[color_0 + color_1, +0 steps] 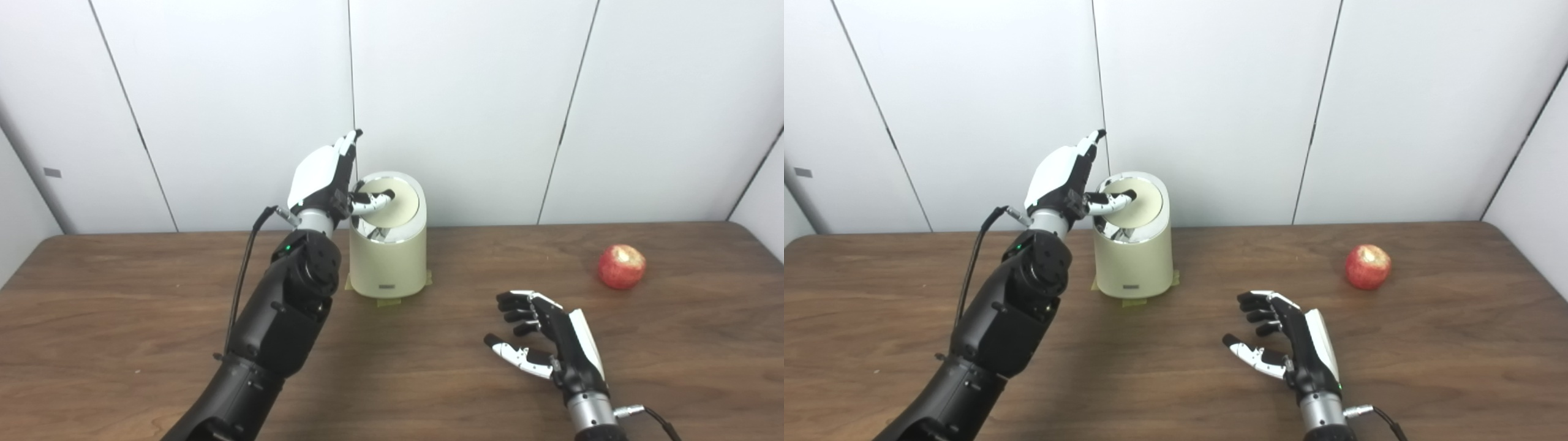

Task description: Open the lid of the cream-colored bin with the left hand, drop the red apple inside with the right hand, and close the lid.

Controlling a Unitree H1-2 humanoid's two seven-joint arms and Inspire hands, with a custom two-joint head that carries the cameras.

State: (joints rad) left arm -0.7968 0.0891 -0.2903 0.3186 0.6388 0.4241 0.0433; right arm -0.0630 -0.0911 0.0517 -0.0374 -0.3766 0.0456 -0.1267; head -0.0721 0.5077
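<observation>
The left arm rises from the bottom edge toward 12 o'clock, its dark forearm steeply tilted and the wrist bent. The left hand (324,180) is raised with its white back facing 9 o'clock, fingers (350,142) stretched upward and the thumb reaching out toward 3 o'clock. The right arm enters at about 5 o'clock. The right hand (551,340) sits low, palm facing 9 o'clock, fingers (517,306) loosely curled and spread apart, thumb extended, holding nothing.
</observation>
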